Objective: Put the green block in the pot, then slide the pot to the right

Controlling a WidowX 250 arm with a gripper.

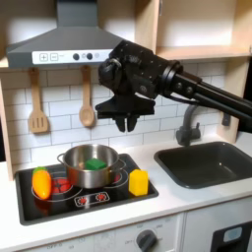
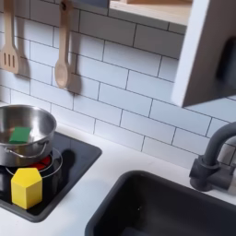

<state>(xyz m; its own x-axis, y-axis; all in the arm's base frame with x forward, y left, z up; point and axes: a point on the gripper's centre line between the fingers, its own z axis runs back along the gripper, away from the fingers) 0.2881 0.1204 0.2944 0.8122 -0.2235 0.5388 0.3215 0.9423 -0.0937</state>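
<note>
The pot (image 1: 90, 164) is a round, shiny steel vessel with straight sides, sitting on the black stovetop (image 1: 108, 202), and the green block (image 1: 94, 163) lies inside it, a small matte chunk on the reflective bottom. In the second exterior view the pot (image 2: 25, 129) is cut off by the left edge and the block (image 2: 19, 135) shows as a green patch against the inner wall. The black gripper (image 1: 125, 120) hangs above the pot, clear of its rim, its fingers spread a little and holding nothing. A blocky yellow block (image 1: 138, 182) stands on the stovetop in front of the pot on the first exterior view's right; an orange-yellow toy vegetable (image 1: 41, 182) lies at the pot's other side. A dark sink (image 1: 207, 163) lies beyond the stovetop, its faucet (image 1: 187, 125) partly hidden behind the arm.
</note>
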